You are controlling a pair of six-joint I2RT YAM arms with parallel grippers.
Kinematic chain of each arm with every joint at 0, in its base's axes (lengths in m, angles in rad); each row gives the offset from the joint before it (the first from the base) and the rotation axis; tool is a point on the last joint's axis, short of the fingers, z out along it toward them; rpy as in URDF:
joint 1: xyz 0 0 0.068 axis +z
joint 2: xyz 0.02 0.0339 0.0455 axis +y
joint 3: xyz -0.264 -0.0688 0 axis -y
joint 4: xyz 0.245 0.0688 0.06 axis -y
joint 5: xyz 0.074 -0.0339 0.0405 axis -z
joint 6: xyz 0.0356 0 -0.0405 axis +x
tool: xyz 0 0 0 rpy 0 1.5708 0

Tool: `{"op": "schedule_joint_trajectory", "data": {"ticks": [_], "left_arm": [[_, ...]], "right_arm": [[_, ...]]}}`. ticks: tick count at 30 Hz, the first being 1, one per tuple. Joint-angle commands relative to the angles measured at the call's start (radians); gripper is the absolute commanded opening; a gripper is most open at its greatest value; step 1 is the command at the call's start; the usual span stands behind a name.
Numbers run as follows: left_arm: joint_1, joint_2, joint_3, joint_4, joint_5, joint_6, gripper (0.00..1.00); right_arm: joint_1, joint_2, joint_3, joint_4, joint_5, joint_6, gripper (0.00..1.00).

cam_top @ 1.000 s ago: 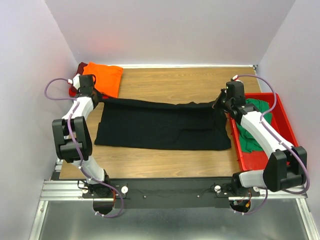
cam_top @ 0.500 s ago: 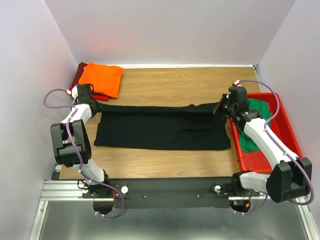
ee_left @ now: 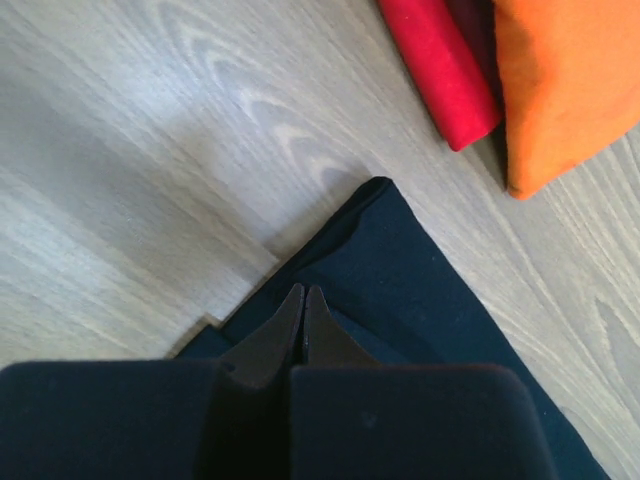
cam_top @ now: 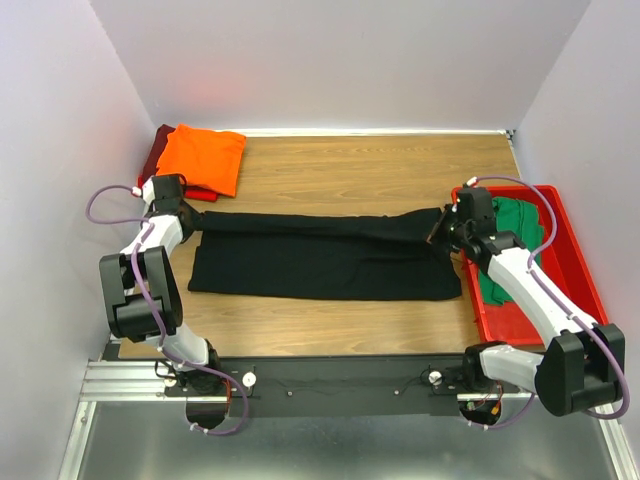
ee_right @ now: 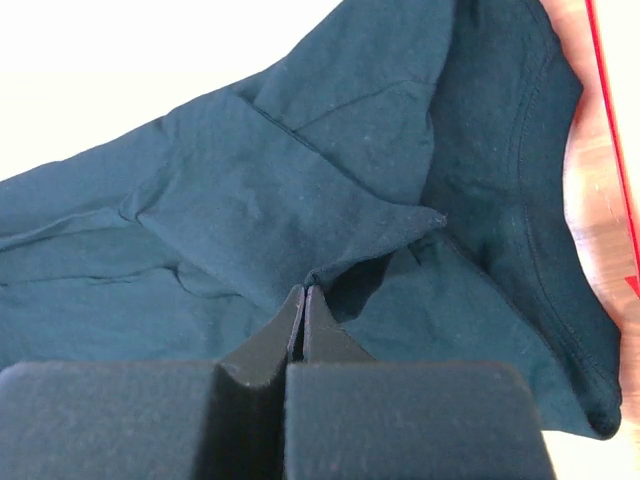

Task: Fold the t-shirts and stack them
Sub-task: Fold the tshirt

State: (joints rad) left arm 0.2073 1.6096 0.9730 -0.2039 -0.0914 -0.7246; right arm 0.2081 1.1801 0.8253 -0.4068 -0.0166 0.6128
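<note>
My left end effector (cam_top: 192,213) and right end effector (cam_top: 441,226), each pinching far edge of black shirt (cam_top: 320,262), have drawn it nearer over past second. Shirt spans desk (cam_top: 340,170) between them; lengthwise fold looks half done.

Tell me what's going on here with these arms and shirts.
Both arms are folding the black t-shirt spread across the table. The left gripper pinches its far-left corner, the right gripper its far-right one, with that edge drawn partly over the rest. The orange t-shirt lies folded on the dark red t-shirt at the far-left corner; the green t-shirt sits in the red bin.
</note>
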Motion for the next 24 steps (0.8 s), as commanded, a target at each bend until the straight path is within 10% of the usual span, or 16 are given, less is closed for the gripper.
{"op": "schedule_joint_trajectory", "data": {"ticks": [1,24], "left_arm": [[0.012,-0.046,-0.025,0.015,0.013,-0.002,0.00],[0.044,-0.073,-0.066,0.020,0.033,0.028,0.00]], "right_arm": [[-0.001,-0.023,-0.028,-0.024,-0.014,0.011,0.00],[-0.001,-0.050,-0.106,-0.032,0.007,0.047,0.00]]}}
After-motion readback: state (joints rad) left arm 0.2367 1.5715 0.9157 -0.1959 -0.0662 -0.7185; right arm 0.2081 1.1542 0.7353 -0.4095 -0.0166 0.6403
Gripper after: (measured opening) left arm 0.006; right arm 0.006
